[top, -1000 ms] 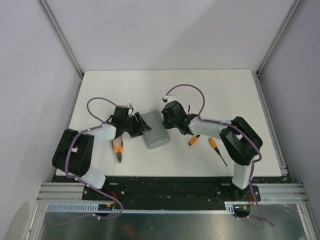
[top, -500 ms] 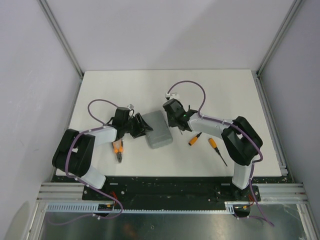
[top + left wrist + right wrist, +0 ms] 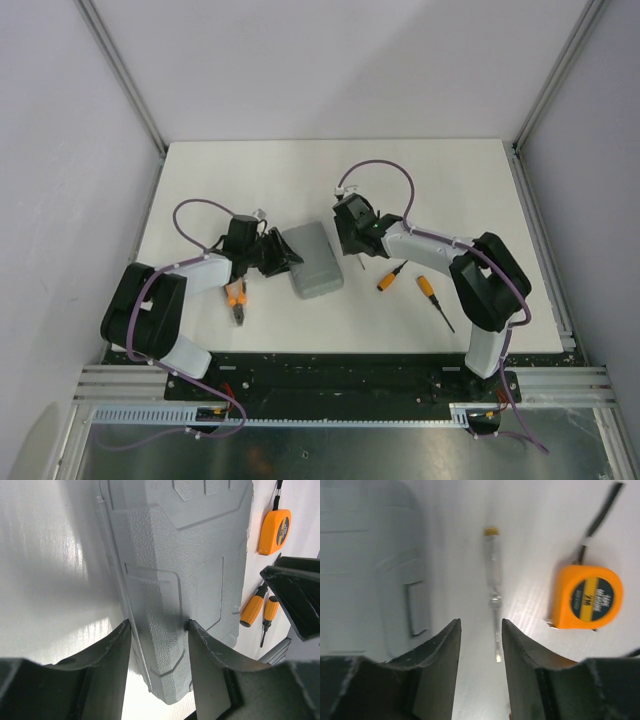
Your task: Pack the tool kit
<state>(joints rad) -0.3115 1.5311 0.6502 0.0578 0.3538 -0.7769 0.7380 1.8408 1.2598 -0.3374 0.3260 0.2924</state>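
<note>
Grey case point(image 3: 313, 262) closed, left pincer point(image 3: 157, 626) apart astride its edge, right pincer point(image 3: 481, 623) apart just beside it.

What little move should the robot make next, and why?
Probably the open right gripper should undo what looks like the latch beside it: the case lies shut, with pliers, screwdrivers and tape measure all outside.

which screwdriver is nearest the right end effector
The clear-handled screwdriver with the yellow cap, just ahead of the right end effector; the two orange-handled screwdrivers lie farther back.
</note>
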